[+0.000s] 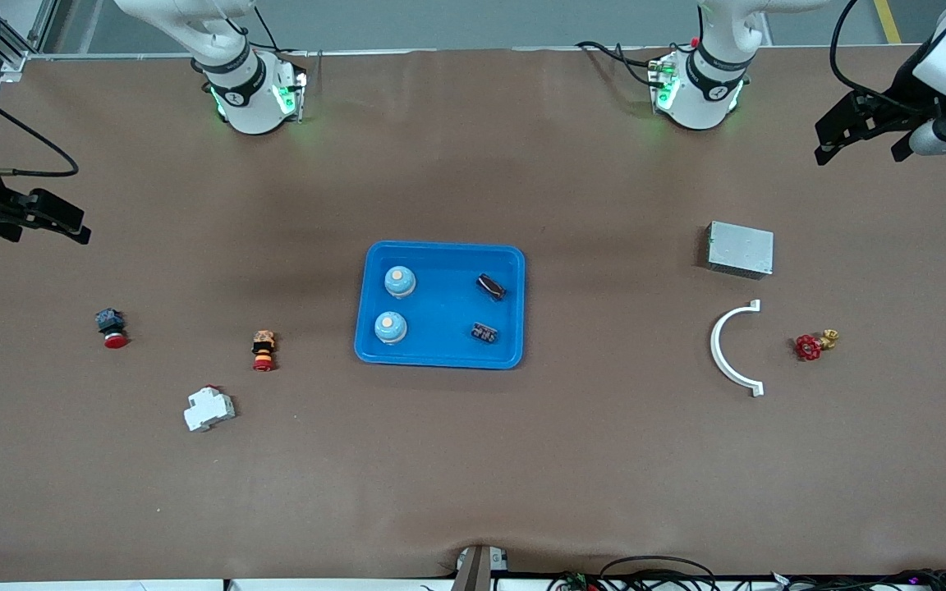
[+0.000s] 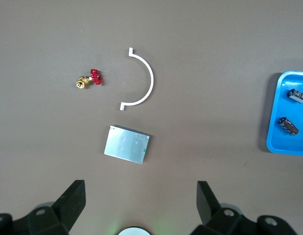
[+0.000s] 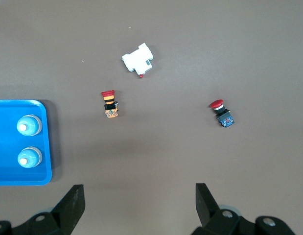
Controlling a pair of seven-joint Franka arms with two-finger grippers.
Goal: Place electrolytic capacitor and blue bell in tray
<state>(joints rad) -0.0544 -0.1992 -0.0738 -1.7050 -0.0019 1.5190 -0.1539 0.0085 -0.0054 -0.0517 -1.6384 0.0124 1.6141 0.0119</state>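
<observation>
- Front view: the blue tray [image 1: 440, 249] is sitting in the middle of the bench [image 1: 473, 460], reachable by both arms. Two blue bells are standing in it toward the right arm's end, one [image 1: 400, 281] farther from the camera and one [image 1: 390, 327] nearer. Two dark electrolytic capacitors are lying toward the left arm's end, one [image 1: 490, 286] farther and one [image 1: 484, 332] nearer. By my judgement the placing looks finished. The left tool [image 1: 863, 131] is hanging wide and empty over the left arm's end of the bench; the right tool [image 1: 42, 215] is hanging wide and empty over the right arm's end. Both arms seem to be waiting well clear of the tray.
- Left wrist view: the left tool's fingers [image 2: 70, 200] are standing wide apart, gripping nothing. Below them are lying a grey metal box [image 2: 127, 144], a white curved bracket [image 2: 140, 81] and a small brass valve with a red handle [image 2: 90, 79], all apart from one another. The tray's edge is showing with both capacitors inside.
- Right wrist view: the right tool's fingers [image 3: 70, 203] are equally wide and empty. On the bench are lying a white breaker [image 3: 138, 59], a striped push-button [image 3: 110, 104] and a red-capped button [image 3: 221, 112], leftovers that the task is not asking for. The tray corner is showing both bells upright.
</observation>
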